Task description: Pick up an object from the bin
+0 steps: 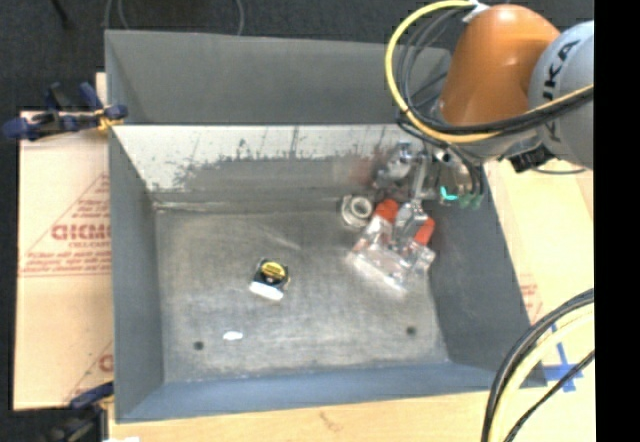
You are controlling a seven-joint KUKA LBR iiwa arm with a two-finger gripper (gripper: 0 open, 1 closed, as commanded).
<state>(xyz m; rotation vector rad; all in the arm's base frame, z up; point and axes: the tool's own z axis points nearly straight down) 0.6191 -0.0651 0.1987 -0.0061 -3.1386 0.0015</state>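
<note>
1. Nearest the lens is the arm (572,100), coming in over the right rim of the bin. Its orange cover (498,60) is ringed by yellow and black cables (398,50), and the wrist points down toward the floor's far right part.
2. Below it, the grey bin (330,325) has a floor that is mostly bare.
3. The gripper (408,218) hangs low, just off the foot of the far wall and near the right wall. It is at the far edge of a clear plastic pack. Whether it is open or closed cannot be told, nor whether it touches the pack.
4. The clear plastic pack (390,260) lies flat by the right wall, its long axis slanting from far-right to near-left, askew to the walls. Red pieces (425,230) sit at its far end.
5. A small metal ring (354,211) lies just left of the gripper.
6. A black and yellow piece (270,275) rests mid-floor, well apart from the pack.
7. A white fleck (232,336) lies toward the near left corner.
</note>
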